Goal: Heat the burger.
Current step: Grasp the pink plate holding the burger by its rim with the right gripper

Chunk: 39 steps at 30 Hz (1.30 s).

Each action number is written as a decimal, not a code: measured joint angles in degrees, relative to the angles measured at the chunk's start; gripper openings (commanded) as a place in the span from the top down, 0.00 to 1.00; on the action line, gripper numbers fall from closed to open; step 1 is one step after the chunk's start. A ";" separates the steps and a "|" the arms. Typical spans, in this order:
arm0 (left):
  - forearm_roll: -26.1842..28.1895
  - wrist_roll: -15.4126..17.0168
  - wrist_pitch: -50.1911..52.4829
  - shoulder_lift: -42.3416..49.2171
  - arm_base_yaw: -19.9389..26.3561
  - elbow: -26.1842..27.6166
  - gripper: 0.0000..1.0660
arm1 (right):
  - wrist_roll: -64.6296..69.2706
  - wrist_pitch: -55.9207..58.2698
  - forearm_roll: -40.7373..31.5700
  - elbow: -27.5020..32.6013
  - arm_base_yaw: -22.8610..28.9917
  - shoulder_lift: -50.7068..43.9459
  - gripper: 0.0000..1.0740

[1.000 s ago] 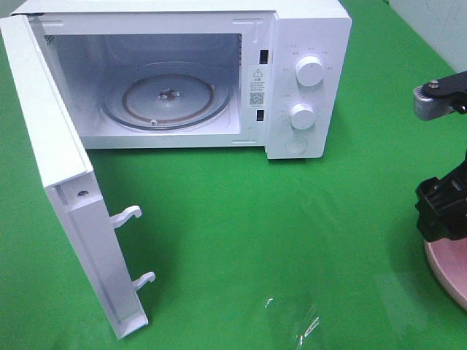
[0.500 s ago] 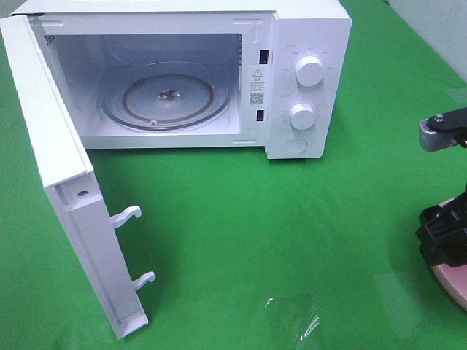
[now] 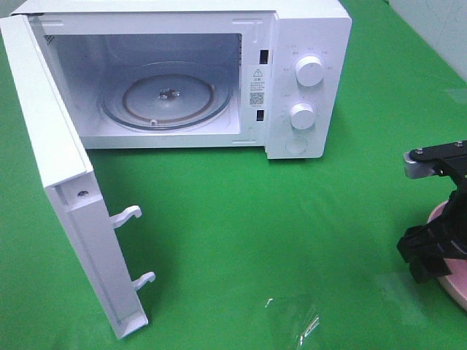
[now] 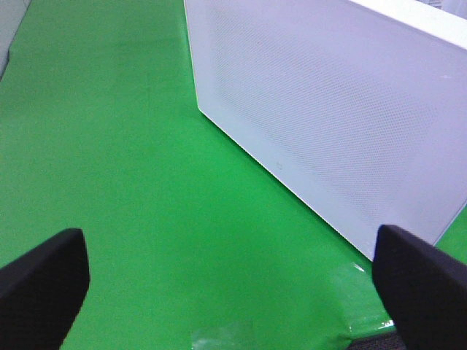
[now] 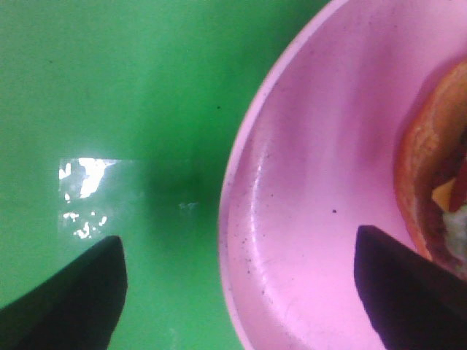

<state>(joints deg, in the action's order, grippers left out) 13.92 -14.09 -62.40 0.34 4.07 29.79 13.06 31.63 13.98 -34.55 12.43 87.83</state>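
Observation:
The burger (image 5: 435,182) lies on a pink round plate (image 5: 306,219); only an edge of its brown bun, cheese and lettuce shows in the right wrist view. My right gripper (image 5: 241,310) hangs low over the plate's rim, open, one finger (image 5: 73,299) over the green cloth and the other over the plate. In the high view the right gripper (image 3: 425,262) sits at the plate's (image 3: 456,281) left edge and hides the burger. The white microwave (image 3: 306,73) stands with its door (image 3: 66,189) swung wide and its glass turntable (image 3: 166,95) bare. My left gripper (image 4: 233,292) is open over the cloth beside the door (image 4: 328,109).
A green cloth (image 3: 292,233) covers the table. The open door juts toward the front left, its two latch hooks (image 3: 128,215) pointing right. Clear tape (image 3: 295,321) glints on the cloth near the front edge. A pale wall (image 3: 438,22) shows at the back right.
My right arm has come down and shifted left, settling lower against the plate's left edge. Its fingers have narrowed slightly. The microwave and left gripper have not moved.

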 measured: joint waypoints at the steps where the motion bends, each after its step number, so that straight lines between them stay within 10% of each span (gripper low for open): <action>1: 0.00 0.00 0.00 0.00 0.00 0.00 0.08 | 0.00 0.00 0.00 0.00 0.00 0.00 0.26; 30: 0.00 0.00 0.00 0.00 0.00 0.00 0.08 | 0.34 -5.50 1.26 -0.11 -2.75 9.63 0.34; 39: 0.00 0.00 0.00 0.00 0.00 0.00 0.08 | 1.89 -5.16 2.23 -0.23 -2.86 9.97 0.93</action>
<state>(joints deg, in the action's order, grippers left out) 13.92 -14.09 -62.40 0.34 4.07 29.79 14.95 26.47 16.21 -34.78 9.57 97.80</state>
